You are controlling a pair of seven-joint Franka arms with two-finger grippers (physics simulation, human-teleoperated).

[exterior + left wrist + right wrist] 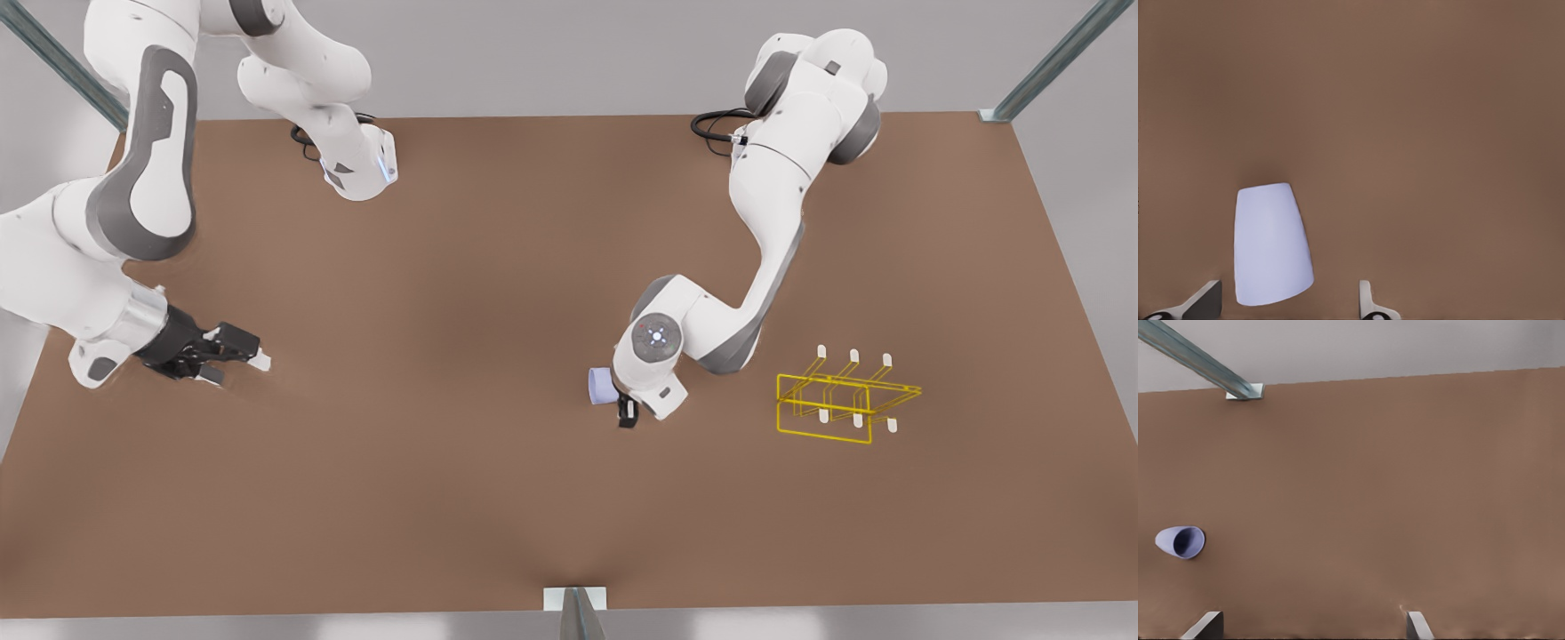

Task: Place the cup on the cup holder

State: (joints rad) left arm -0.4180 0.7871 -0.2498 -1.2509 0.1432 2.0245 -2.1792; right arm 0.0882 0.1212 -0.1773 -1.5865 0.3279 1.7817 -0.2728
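Lying on its side on the brown tabletop (462, 267), your pale lavender cup (601, 386) was empty and ungrasped. Your left hand (1288, 303) hovered just beside it, fingers spread apart around its wider end. The yellow wire cup holder (840, 400) stood well apart toward the front view's right, pegs bare. Your right hand (233, 360) waited released, far off.

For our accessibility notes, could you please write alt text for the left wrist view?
The pale lavender-blue cup lies on its side on the brown table, wider end toward the camera. The left gripper, open, flanks that end with its fingertips, the cup nearer one of them.
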